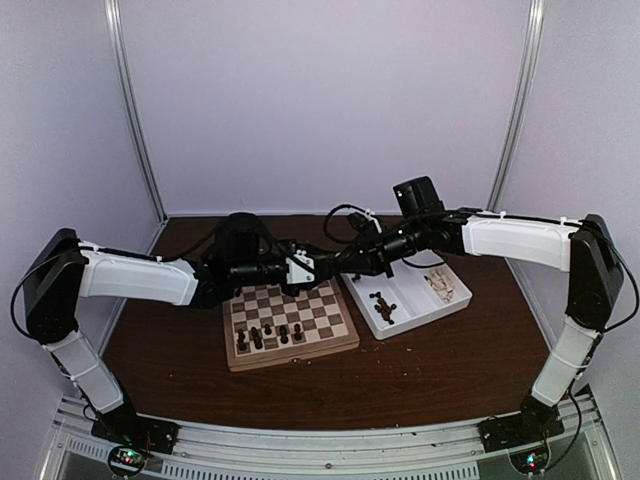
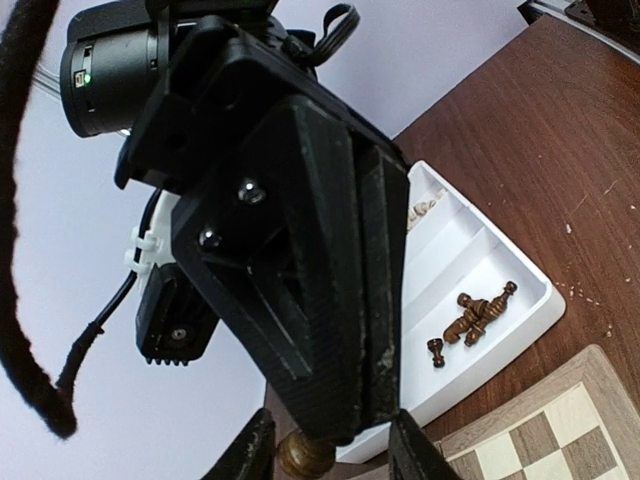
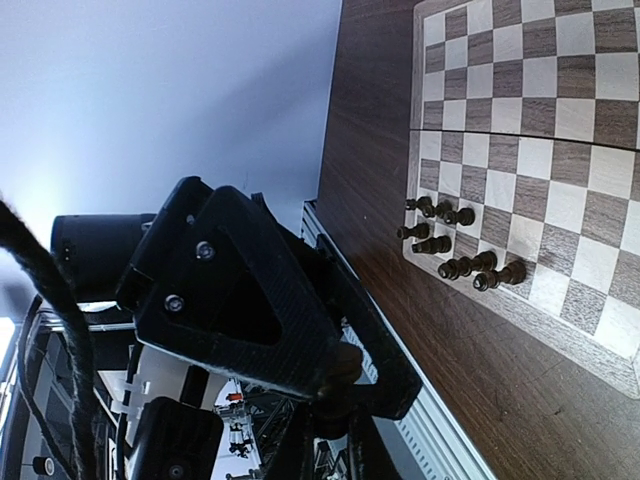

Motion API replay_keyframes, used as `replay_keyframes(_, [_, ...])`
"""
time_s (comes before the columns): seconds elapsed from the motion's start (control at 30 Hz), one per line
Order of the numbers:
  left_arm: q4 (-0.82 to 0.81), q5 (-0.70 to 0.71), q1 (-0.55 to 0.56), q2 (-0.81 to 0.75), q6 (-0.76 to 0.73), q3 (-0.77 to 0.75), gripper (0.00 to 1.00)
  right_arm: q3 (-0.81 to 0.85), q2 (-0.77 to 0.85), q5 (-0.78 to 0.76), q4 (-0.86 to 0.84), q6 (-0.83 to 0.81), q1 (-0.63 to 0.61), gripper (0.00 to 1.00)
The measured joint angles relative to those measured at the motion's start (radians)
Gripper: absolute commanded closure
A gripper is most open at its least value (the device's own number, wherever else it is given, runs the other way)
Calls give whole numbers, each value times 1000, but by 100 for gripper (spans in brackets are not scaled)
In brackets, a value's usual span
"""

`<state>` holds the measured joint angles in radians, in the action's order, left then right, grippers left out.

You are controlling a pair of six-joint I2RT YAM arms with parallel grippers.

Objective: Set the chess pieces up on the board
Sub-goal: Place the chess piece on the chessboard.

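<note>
The left arm (image 1: 135, 277) reaches in from the left, above the far edge of the board (image 1: 322, 303), which lies flat on the dark desk (image 1: 430, 370) just left of centre. A small cluster of chess pieces (image 1: 270, 336) stands upright in the board's near rows, towards its left side; the other squares are bare.

Above the board's far right corner the two claws meet tip to tip. The left claw (image 2: 330, 455) has its fingers (image 2: 250, 452) apart, one on either side of a brown chess piece (image 2: 303, 455). Whether they press on it I cannot tell, as the other claw covers one side. The right claw (image 2: 345, 420) is closed, fingers together, with that same piece pinched at its tip (the rounded wooden part pokes out just below it), so the piece hangs in the air and off the board.

Just right of the board sits a white tray (image 1: 420, 312). A few more dark pieces (image 1: 383, 305) lie on their sides in its nearer compartment, and some pale pieces (image 1: 440, 286) lie in the far one. The right arm (image 1: 515, 240) stretches in from the right, above the tray.
</note>
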<state>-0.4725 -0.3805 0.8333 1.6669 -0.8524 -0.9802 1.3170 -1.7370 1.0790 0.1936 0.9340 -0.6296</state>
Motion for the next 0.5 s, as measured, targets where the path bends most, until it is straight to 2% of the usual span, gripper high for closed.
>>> replay_keyframes(0.5, [-57,33,0,23,-21,5,85,-19,0,8,-44,43,-4,90])
